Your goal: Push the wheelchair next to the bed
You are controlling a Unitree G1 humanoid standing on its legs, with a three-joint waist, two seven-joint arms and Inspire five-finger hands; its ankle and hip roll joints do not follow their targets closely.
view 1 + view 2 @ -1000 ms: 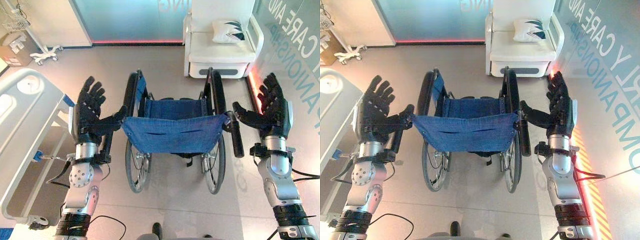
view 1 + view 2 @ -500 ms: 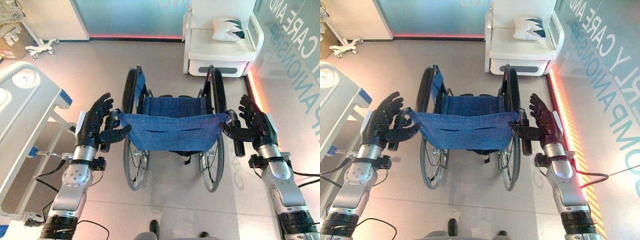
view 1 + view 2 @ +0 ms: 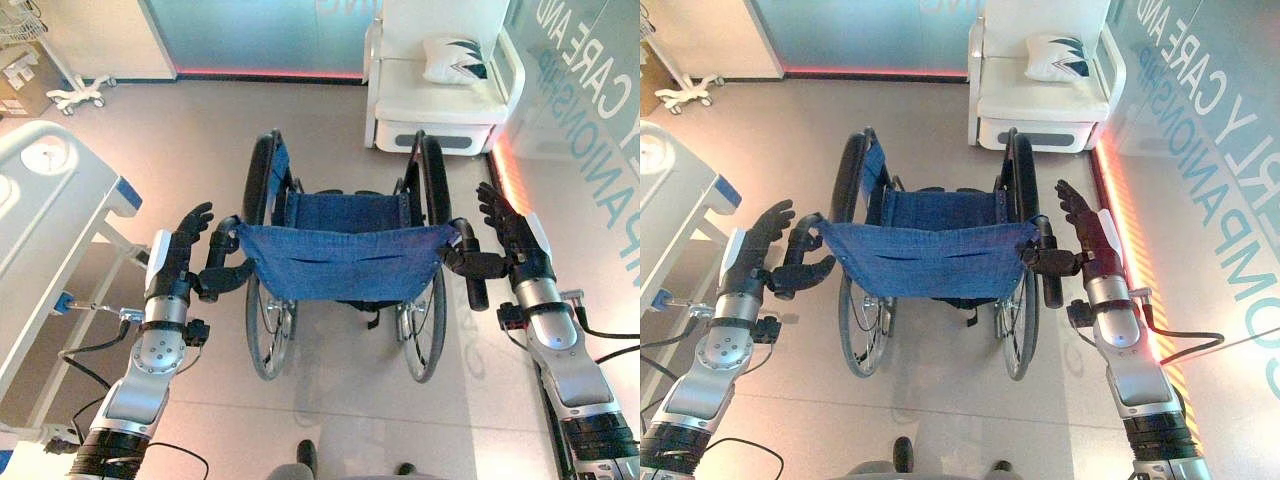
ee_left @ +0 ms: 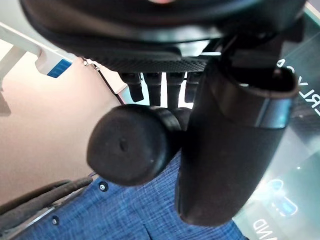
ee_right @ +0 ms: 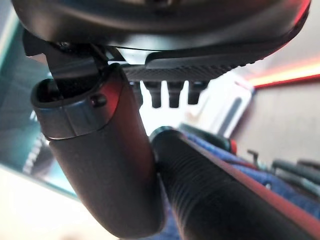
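The wheelchair, with a blue cloth back and black wheels, stands on the floor straight ahead, its back towards me. My left hand is at the left push handle. Its fingers are straight and its thumb lies beside the handle's round end. My right hand is at the right push handle in the same way, fingers straight, with the ribbed grip running between thumb and palm. The white bed stands at the left.
A white armchair with a pillow stands behind the wheelchair at the back right. A cardboard box and a wheeled stand base are at the back left. A glass wall runs along the right.
Both hands have come down and inward from raised, spread positions beside the wheelchair. Each push handle now sits between thumb and palm.
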